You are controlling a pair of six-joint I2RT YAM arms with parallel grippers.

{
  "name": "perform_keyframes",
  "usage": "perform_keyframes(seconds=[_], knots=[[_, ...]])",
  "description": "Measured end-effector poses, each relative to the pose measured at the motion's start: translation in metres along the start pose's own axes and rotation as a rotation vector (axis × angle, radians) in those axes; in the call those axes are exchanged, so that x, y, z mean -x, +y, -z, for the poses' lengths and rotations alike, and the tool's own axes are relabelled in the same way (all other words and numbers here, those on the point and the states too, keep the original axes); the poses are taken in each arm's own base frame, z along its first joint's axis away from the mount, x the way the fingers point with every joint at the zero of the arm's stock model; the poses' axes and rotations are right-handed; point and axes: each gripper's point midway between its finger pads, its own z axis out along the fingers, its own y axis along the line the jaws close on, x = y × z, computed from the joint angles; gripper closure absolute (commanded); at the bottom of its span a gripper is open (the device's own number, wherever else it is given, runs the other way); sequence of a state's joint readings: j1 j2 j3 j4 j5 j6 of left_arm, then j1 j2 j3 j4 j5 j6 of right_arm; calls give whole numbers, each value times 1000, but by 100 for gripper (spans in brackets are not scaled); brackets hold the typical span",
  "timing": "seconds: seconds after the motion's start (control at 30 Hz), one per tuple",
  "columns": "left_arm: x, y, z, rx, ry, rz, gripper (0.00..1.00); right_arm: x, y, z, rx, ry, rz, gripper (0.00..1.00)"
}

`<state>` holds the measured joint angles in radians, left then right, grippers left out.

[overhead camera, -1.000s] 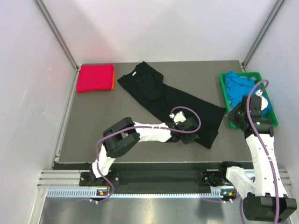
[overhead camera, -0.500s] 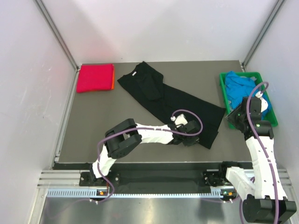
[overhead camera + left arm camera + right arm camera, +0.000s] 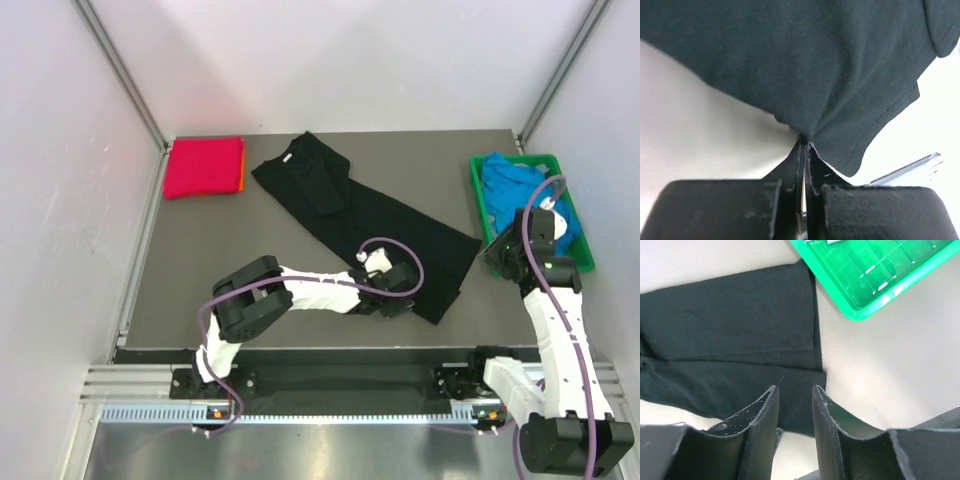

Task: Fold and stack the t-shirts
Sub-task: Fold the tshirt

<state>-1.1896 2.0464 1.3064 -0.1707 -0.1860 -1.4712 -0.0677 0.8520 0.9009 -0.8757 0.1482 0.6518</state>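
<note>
A large black t-shirt (image 3: 340, 205) lies spread diagonally across the grey table. My left gripper (image 3: 397, 300) is at its near hem and is shut on a pinch of the black cloth (image 3: 820, 100), which bunches up at the fingertips (image 3: 805, 144). My right gripper (image 3: 500, 256) hovers just off the shirt's right corner (image 3: 730, 330). Its jaws stand apart with nothing between them (image 3: 795, 390). A folded magenta-red t-shirt (image 3: 204, 166) sits at the back left, with the orange t-shirt's edge (image 3: 243, 172) showing beneath it. Bright blue t-shirts (image 3: 518, 188) are heaped in the crate.
The green plastic crate (image 3: 477, 200) stands at the table's right edge, and its corner (image 3: 865, 270) lies close beyond my right fingers. Grey walls and metal rails close in the table at the back and both sides.
My left gripper has closed on the black shirt's near hem, and the hem's corner has shifted slightly left. The right arm has barely moved.
</note>
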Motion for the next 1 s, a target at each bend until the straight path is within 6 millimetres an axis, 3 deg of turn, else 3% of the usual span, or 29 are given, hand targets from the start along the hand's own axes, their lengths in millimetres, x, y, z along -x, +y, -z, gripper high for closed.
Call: perform_keyframes(seconds=[0.27,0.63,0.77,1.0], knots=[[-2,27,20,21,5,-23,100,-10,5,-8,43,46,79,66],[-2,66,47,47,13,-44,100,-61,6,-34,163,211,207,65],[-4,75,54,43,24,-42,100,-65,14,-39,207,232,214,63],[-1,109,78,67,18,-40,100,-65,33,-51,286,253,218,63]])
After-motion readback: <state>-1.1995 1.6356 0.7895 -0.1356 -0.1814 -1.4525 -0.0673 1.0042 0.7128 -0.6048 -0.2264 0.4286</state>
